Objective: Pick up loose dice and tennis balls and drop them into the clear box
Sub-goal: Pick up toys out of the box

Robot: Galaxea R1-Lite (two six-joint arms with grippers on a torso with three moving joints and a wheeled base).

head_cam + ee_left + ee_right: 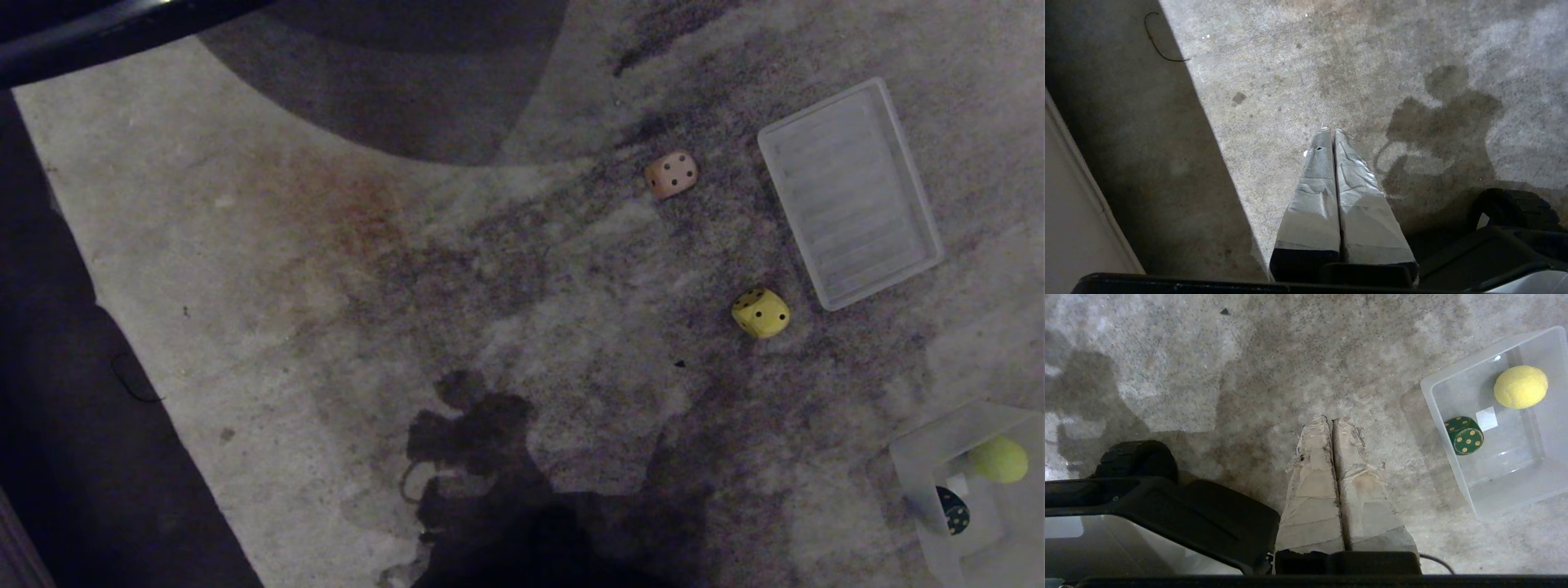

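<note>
The right gripper point(1333, 421), fingers pressed together and empty, hangs parked above a stained carpet, with the clear box point(1447, 375) just off to one side — a dark green die point(1463, 435) and one tennis ball point(1520, 386) already inside. The left gripper point(1332, 131) is likewise closed on nothing over bare carpet. Farther out, the head view shows a yellow die point(761, 312) and a tan die point(671, 174) loose on the floor beside the flat ribbed lid point(849, 192). The box sits at the very corner of that view, so a carry could miss its rim. The dice lie near the lid — a reach might, perhaps, nudge them under its edge. No red die or second ball is visible.
</note>
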